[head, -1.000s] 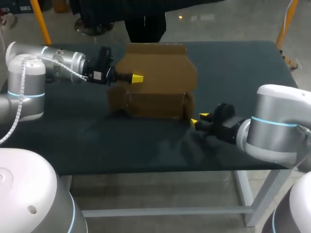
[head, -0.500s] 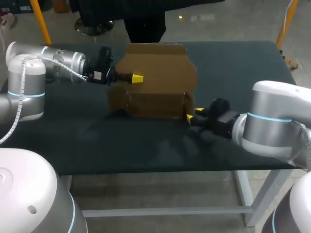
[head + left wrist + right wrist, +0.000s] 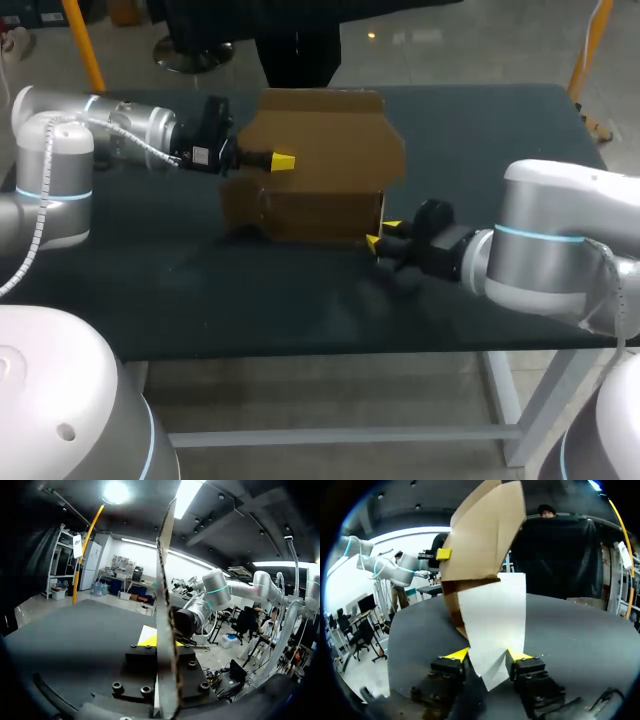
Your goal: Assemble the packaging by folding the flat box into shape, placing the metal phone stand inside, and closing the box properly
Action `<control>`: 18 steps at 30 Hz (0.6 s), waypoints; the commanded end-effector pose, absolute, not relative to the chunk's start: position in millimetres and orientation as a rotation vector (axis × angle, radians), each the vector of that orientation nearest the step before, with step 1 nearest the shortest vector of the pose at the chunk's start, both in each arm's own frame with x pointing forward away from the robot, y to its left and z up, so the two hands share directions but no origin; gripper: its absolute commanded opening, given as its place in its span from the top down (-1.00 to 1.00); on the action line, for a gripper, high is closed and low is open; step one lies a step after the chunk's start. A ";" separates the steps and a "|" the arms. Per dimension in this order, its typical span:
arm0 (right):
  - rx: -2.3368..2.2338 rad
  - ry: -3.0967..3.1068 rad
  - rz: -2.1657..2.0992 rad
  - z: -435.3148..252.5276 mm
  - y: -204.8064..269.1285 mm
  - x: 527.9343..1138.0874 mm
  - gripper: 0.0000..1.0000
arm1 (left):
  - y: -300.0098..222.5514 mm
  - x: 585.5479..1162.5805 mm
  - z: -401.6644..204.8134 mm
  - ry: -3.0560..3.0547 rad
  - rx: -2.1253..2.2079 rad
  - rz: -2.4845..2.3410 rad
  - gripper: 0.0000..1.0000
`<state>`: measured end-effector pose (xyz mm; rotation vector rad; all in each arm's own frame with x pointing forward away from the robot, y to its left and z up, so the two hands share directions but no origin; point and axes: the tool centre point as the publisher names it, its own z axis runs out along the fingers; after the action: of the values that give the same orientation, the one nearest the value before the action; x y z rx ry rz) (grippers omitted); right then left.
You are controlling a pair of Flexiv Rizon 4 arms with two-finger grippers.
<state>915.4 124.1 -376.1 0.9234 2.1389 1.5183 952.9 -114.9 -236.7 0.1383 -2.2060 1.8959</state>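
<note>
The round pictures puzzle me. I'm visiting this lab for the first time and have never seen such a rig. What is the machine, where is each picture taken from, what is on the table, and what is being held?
It is a robot with two arms at a dark table. The wide picture comes from a camera above and behind the robot, looking down. Each round picture comes from a camera on one arm's wrist, looking out along its fingers. On the table stands a half-folded cardboard box with one tall flap upright. The left gripper is shut on that flap, and its wrist picture shows the cardboard edge-on. The right gripper is open at the box's near right corner. The pale inner face of a side flap lies between its yellow tips.
</note>
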 end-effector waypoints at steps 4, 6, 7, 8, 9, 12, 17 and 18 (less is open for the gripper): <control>0.926 2.140 1.523 -378.4 143.3 919.7 0.02 | -114.5 953.7 -241.4 -2.202 0.133 1.894 1.00; 0.923 2.141 1.530 -378.2 147.7 919.8 0.02 | -114.5 953.7 -241.4 -2.202 0.133 1.894 1.00; 0.923 2.141 1.532 -378.1 149.6 919.8 0.01 | -114.5 953.7 -241.4 -2.202 0.133 1.894 1.00; 0.922 2.140 1.535 -377.9 151.5 919.6 0.01 | -114.5 953.7 -241.4 -2.202 0.133 1.894 1.00; 0.920 2.140 1.538 -377.6 153.5 919.1 0.01 | -114.5 953.7 -241.4 -2.202 0.133 1.894 1.00; 0.920 2.135 1.541 -376.7 156.9 916.7 0.01 | -114.5 953.7 -241.4 -2.202 0.133 1.894 1.00; 0.940 2.116 1.520 -374.5 154.4 907.6 0.01 | -114.5 953.7 -241.4 -2.202 0.133 1.894 1.00; 0.942 2.114 1.517 -374.1 153.7 906.1 0.00 | -114.5 953.7 -241.4 -2.202 0.133 1.894 1.00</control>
<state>914.4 145.6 -375.6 0.9321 2.1425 1.5342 953.0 -112.6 -236.8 0.1372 -2.2060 1.8947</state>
